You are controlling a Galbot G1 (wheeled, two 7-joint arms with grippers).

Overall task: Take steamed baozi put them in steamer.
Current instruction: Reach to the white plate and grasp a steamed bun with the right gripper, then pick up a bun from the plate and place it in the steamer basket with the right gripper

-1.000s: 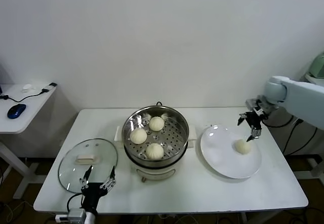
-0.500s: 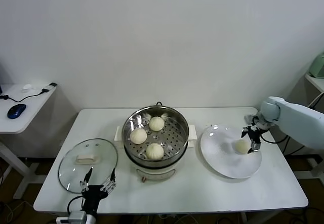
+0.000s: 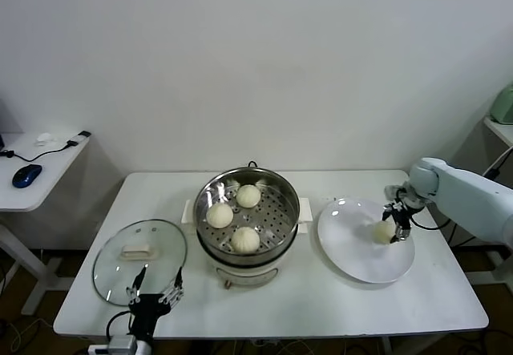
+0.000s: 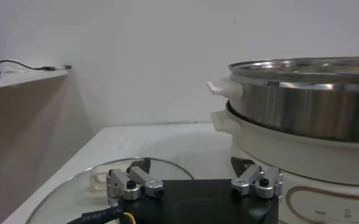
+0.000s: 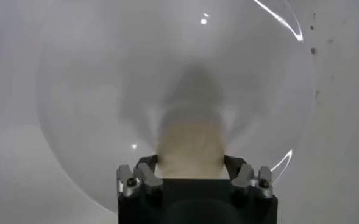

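- left gripper [image 3: 154,295] parked near the front table edge, left of the steamer [image 3: 247,211], beside the glass lid [image 3: 139,258], fingers spread wide, empty
- steamer holds three baozi on its perforated tray
- last baozi [image 3: 385,231] on the white plate [image 3: 357,260], right of the steamer
- right gripper [image 3: 396,225] straddles that baozi, fingers at both sides, firm hold not clear
- bun likely soft, light, dents easily; take it gently by the sides

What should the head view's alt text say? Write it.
The right gripper straddles the last baozi on a white plate, right of a steamer holding three baozi. The left gripper waits, open, by a glass lid.
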